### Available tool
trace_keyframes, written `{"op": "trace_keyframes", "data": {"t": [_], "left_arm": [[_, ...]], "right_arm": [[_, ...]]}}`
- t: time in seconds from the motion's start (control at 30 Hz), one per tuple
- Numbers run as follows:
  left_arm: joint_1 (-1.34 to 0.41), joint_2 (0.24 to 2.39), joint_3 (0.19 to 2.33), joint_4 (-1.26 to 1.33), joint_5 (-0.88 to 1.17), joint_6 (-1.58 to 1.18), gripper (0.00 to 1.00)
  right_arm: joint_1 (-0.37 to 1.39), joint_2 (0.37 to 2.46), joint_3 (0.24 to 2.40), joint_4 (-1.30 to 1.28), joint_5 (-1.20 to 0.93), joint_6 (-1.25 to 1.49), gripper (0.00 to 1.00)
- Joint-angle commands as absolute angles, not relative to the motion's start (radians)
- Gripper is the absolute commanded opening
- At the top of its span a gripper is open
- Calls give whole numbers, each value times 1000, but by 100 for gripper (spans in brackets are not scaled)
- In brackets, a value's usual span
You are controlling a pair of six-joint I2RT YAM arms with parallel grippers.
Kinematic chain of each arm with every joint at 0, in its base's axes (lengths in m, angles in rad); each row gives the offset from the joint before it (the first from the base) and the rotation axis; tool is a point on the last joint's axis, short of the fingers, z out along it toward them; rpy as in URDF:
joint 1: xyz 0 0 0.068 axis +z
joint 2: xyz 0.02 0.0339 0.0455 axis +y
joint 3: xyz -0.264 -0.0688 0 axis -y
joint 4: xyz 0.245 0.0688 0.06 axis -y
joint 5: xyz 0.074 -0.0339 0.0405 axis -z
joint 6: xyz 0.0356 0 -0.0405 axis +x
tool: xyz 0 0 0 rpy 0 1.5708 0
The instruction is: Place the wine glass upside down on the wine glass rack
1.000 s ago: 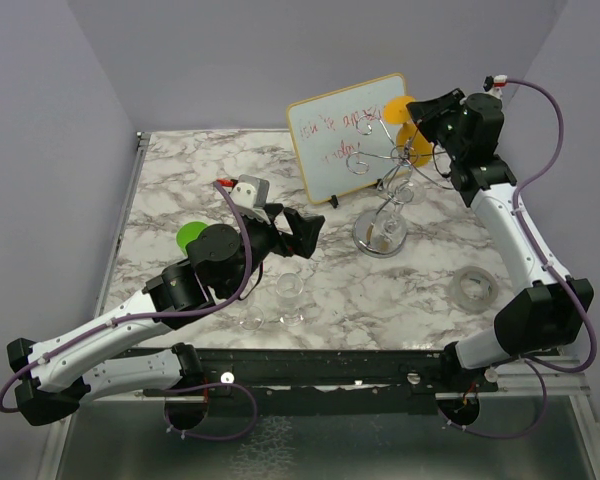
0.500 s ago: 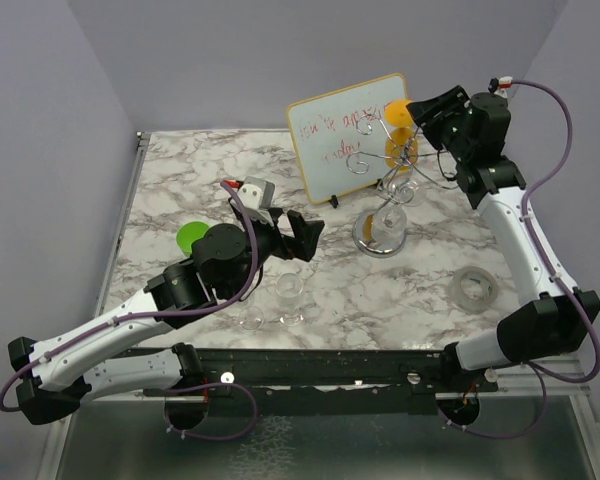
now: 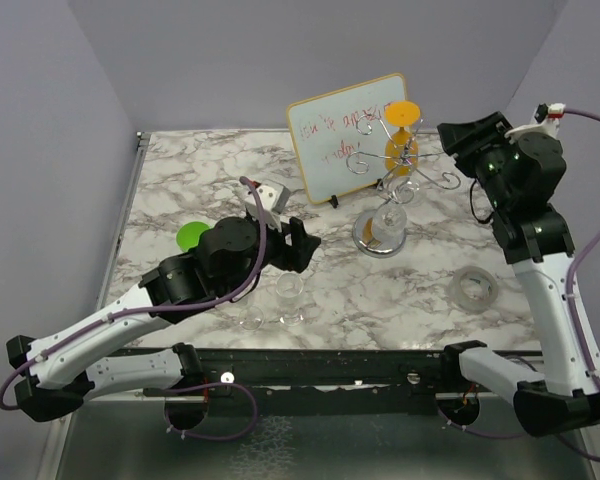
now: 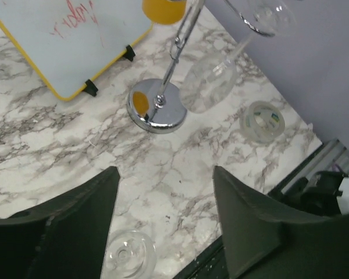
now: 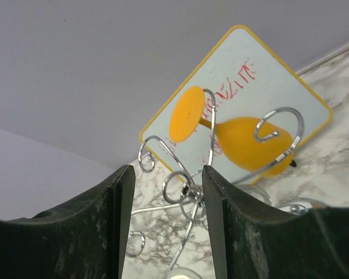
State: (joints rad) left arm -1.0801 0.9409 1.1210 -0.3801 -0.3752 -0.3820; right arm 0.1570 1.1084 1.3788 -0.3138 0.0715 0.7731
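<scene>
The silver wire wine glass rack stands on its round shiny base right of the whiteboard. An orange wine glass hangs upside down on it, foot up. In the right wrist view the orange glass hangs among the curled arms. A clear glass also hangs upside down on the rack. My right gripper is open and empty, right of the rack; its jaws stand apart. My left gripper is open and empty, left of the base; it also shows over bare marble.
A tilted whiteboard with red writing stands behind the rack. Clear glasses stand near the front edge below my left gripper, one seen from above. A tape roll lies at the right. A green disc lies at the left.
My right gripper has drawn back to the right, away from the orange glass, which stays hanging on the rack. My left arm has shifted slightly.
</scene>
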Motion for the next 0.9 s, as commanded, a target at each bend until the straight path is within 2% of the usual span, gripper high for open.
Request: {"op": "trace_keyframes", "data": {"t": [0.0,0.07,0.17,0.33,0.47,0.87], "left_arm": [[-1078,984,1187,-572,-177,-371,57],[-1078,1009,1215,-641,-101,-367,49],[-1078,1036,1233,-725,-8,-376,44],[-1078,1059,1221,-821,19,-419,53],[-1078,1105,1217,-866,37,-422,50],[-1078,1286,1259,-980,-105,-418,48]], "right_arm": [[155,998,1323,-481,139,671,55],[155,934,1306,-556,159,653,55],[155,858,1287,-638,182,640,55],[155,780,1279,-739,184,619,56],[155,739,1242,-765,164,633,57],[155,689,1174,-775,169,668,57]]}}
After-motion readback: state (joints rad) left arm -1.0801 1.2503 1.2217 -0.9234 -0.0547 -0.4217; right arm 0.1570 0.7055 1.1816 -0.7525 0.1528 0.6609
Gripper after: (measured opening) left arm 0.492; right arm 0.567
